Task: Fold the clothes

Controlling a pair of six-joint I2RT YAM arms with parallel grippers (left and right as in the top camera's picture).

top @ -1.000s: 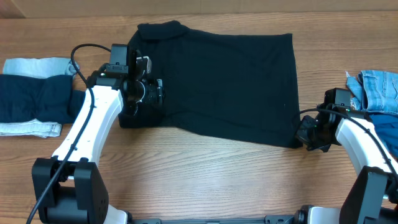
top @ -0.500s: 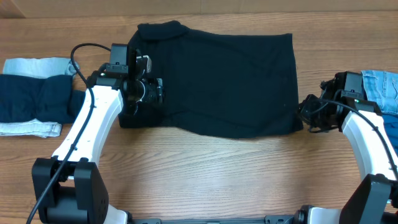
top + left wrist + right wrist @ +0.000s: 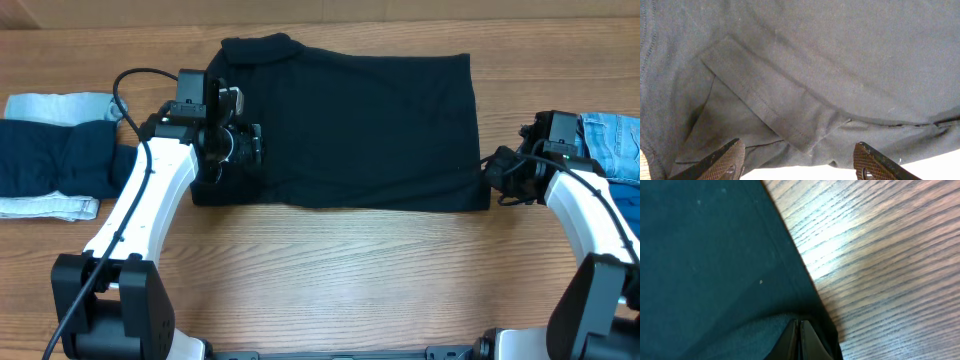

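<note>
- Clamped shut, the right claw (image 3: 497,173) pinches the near right corner of the black shirt (image 3: 370,120); in the right wrist view its fingers (image 3: 807,339) meet with a fold of dark cloth between them.
- That corner lies low at the table (image 3: 350,280), and bare wood grain shows just beside the shirt's edge.
- At the shirt's other end the left claw (image 3: 250,148) stands with its jaws wide apart and grips nothing.
- In the left wrist view both its tips (image 3: 720,162) frame a folded sleeve (image 3: 775,105), whose stitched hem runs slantwise across the cloth; whether the tips touch the cloth I cannot tell.
- Spread flat, the shirt fills the table's middle, collar at the far left.
- A navy garment (image 3: 50,155) lies at the far left on pale blue cloth (image 3: 45,105), well apart from the shirt.
- Denim (image 3: 612,140) sits at the right edge, beyond the right arm.
</note>
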